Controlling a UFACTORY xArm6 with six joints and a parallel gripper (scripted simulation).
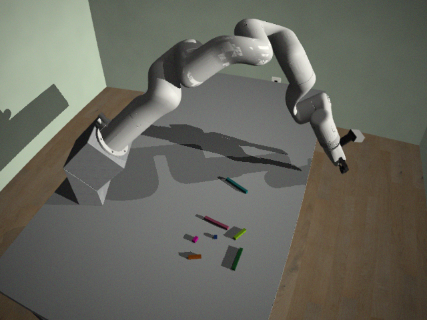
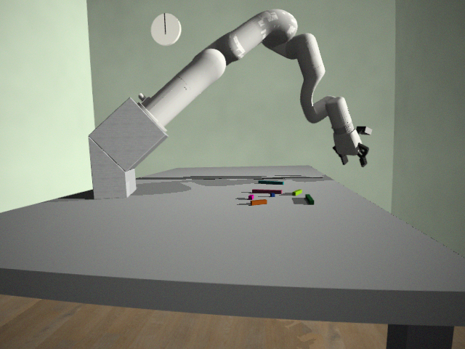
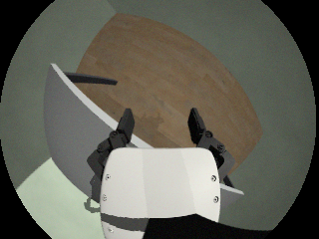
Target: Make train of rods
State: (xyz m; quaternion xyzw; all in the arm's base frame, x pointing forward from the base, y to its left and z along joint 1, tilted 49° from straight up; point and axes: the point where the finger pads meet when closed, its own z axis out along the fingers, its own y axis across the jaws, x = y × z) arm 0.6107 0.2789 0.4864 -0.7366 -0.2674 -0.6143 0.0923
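Observation:
The turquoise rod [image 1: 237,185] [image 2: 270,182] lies farthest back of the rods. The pink rod [image 1: 216,223] [image 2: 267,191] lies nearer the front, with the lime rod [image 1: 239,234] [image 2: 296,193] close by its right end. The blue rod [image 1: 215,237] [image 2: 272,195] and the magenta rod [image 1: 195,239] [image 2: 251,196] are short pieces in front of the pink one. The orange rod [image 1: 194,257] [image 2: 259,202] lies front left, the green rod [image 1: 237,259] [image 2: 309,199] front right. All lie apart. My gripper [image 1: 343,171] [image 2: 353,164] [image 3: 160,115] is open and empty, high up beyond the table's right edge.
The grey table [image 1: 137,241] [image 2: 168,240] [image 3: 70,134] carries the arm's base [image 1: 95,169] [image 2: 127,135] at its left. The wooden floor [image 1: 361,241] [image 3: 164,75] lies beyond the right edge, under the gripper. The arm's shadow falls behind the turquoise rod.

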